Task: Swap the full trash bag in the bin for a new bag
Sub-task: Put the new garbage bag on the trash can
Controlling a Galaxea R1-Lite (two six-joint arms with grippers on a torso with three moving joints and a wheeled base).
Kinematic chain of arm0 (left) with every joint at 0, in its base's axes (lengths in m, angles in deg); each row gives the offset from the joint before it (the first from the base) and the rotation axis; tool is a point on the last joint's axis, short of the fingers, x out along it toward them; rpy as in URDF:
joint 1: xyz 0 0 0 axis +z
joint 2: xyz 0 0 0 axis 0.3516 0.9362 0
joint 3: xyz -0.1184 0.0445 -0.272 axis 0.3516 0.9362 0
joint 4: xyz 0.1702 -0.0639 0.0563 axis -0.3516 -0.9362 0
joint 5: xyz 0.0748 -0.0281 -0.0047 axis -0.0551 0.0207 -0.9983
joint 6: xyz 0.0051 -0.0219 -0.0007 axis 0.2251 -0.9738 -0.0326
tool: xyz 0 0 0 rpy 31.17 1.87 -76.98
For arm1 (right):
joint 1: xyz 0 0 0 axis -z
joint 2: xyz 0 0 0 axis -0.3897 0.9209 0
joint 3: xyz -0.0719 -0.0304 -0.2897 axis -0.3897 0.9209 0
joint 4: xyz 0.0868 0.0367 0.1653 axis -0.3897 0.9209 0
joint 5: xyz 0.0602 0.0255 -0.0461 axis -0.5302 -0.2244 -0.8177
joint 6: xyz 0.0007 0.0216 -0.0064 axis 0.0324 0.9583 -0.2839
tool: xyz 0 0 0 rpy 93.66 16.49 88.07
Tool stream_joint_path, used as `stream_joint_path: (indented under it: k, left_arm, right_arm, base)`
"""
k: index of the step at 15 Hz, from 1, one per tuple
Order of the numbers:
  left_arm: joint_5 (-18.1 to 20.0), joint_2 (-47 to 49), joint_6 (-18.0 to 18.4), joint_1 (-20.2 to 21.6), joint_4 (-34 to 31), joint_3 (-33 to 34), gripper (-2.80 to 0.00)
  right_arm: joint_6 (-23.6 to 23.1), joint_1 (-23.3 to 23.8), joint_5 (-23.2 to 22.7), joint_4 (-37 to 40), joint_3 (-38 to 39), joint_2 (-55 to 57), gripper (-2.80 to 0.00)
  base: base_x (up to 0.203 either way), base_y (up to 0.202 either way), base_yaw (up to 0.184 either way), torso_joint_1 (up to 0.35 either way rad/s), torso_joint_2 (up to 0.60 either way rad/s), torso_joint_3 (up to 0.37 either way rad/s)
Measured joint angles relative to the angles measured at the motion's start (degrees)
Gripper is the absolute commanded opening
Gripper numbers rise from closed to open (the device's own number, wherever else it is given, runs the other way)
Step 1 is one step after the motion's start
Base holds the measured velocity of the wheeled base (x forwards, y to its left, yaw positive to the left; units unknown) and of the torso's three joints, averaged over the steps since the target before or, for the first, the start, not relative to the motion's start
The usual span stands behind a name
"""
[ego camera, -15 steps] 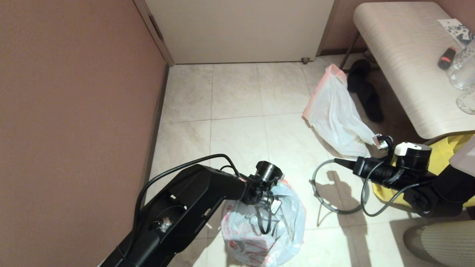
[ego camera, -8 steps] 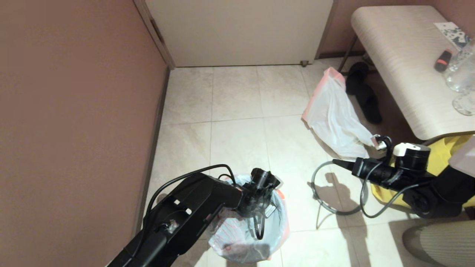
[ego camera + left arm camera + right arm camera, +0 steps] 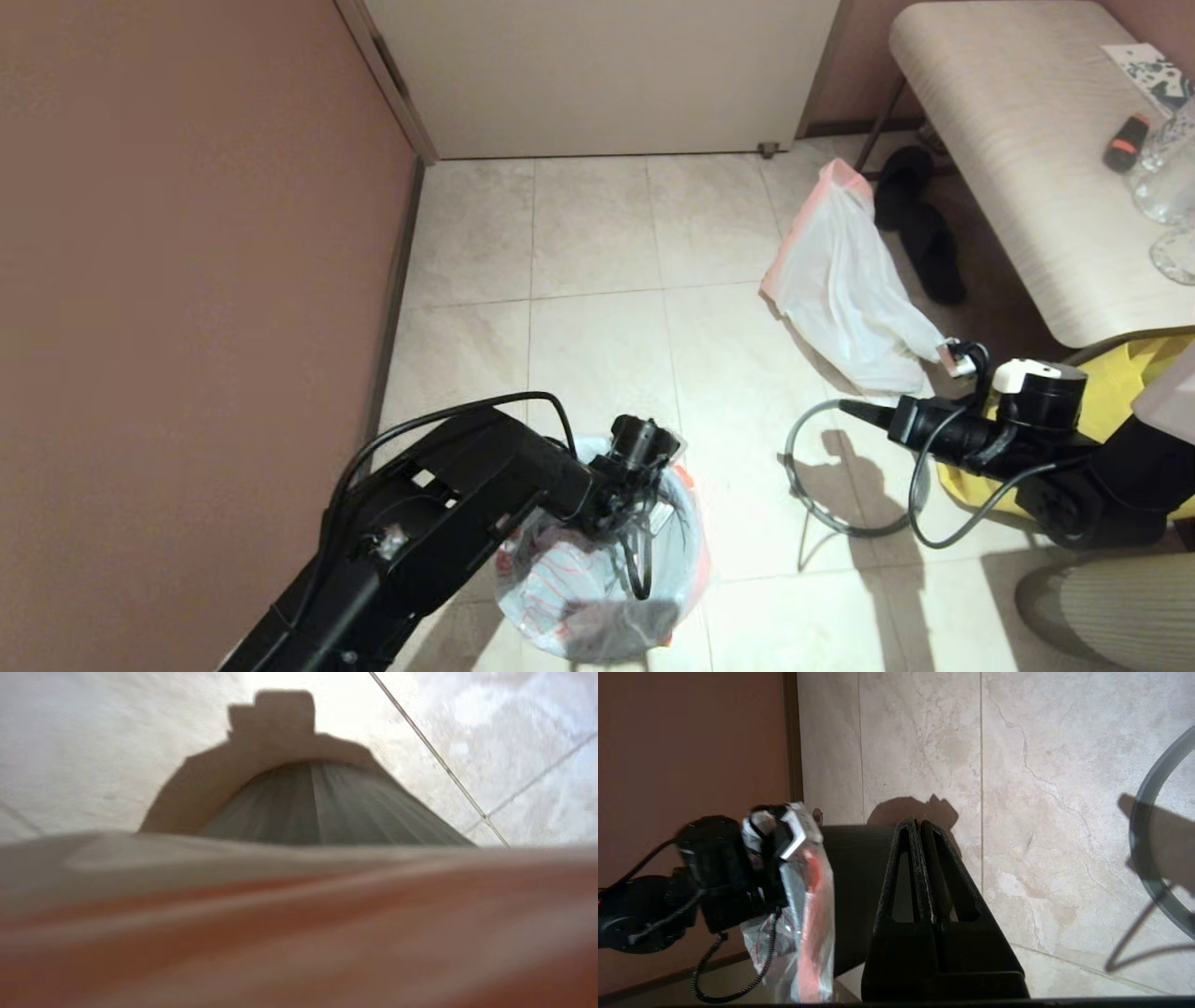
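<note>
Head view. Left gripper (image 3: 644, 509) sat at about 6 o'clock in the frame, down at the mouth of the new bag (image 3: 597, 597). Its fingers were hidden by the wrist and the plastic; they were shut, but cannot tell whether they held the bag. In the left wrist view blurred plastic filled the lower frame.

New bag: red print visible, draped over the bin (image 3: 611, 635), with a dark shadow on the film low down.

Right gripper (image 3: 848, 407) hung at 4 o'clock, pointing toward 9 o'clock, above the grey hoop (image 3: 822, 513) lying on the floor tiles. Right wrist view: fingers (image 3: 911, 858) pressed together, nothing between them.

Full bag (image 3: 840, 289) lay on the floor at 2 o'clock, pink-red rim toward the door, well apart from the bin. Yellow bag (image 3: 1120, 383) under the right arm.
</note>
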Motion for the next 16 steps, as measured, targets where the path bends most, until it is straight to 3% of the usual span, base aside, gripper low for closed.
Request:
stream_joint_path:
  k: [3,6,10,13,16]
  left_arm:
    - [-2.41,-7.45,-1.29,-2.93,9.32,9.98,-2.8]
    - [-4.07,-10.53,-1.43,-4.11,17.08,14.51,-2.8]
    - [-4.05,-10.54,-1.27,-3.95,17.29,13.16,-2.8]
    - [-3.47,-9.77,-1.01,-3.9,13.37,11.7,-2.8]
    - [-2.16,-4.93,-0.9,-2.24,9.76,4.93,-2.8]
  right_arm:
    - [-0.02,-0.04,-0.57,-0.02,0.31,-0.2,-2.8]
    - [-0.05,-0.11,-1.68,-0.07,0.35,-0.26,-2.8]
    - [-0.05,0.0,-1.9,-0.07,0.35,-0.32,-2.8]
    - [-0.05,0.16,-1.85,-0.06,0.35,-0.34,-2.8]
    - [-0.08,0.21,-1.88,-0.06,0.35,-0.34,-2.8]
  base:
    - [0.0,0.0,0.0,0.0,0.0,0.0]
    - [0.0,0.0,0.0,0.0,0.0,0.0]
    - [0.0,0.0,0.0,0.0,0.0,0.0]
    - [0.0,0.0,0.0,0.0,0.0,0.0]
    - [0.0,0.0,0.0,0.0,0.0,0.0]
